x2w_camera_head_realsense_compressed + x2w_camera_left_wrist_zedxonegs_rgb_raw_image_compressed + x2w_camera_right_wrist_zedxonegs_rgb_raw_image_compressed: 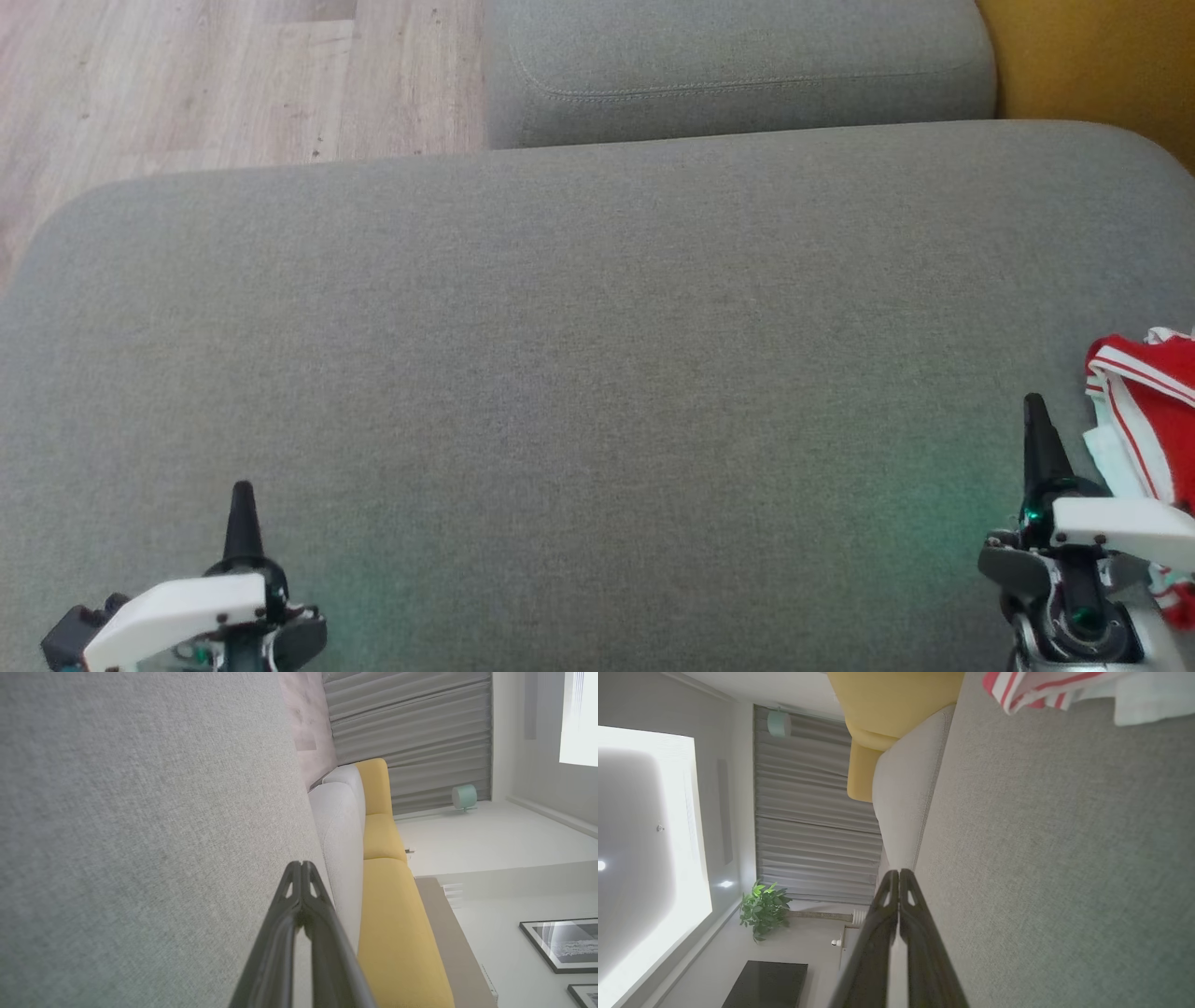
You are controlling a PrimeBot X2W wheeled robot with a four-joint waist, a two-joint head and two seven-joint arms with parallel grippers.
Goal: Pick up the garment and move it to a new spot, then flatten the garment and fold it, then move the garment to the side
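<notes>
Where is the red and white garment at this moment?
In the head view the garment lies bunched at the right edge of the grey cushion, just right of the right hand.

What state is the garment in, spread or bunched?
Bunched: the red-and-white garment lies crumpled in uneven folds on the grey cushion.

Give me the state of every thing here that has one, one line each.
garment: crumpled, lying on the grey cushion at its right edge, not gripped.
left hand: shut, empty.
right hand: shut, empty, beside the garment.
</notes>
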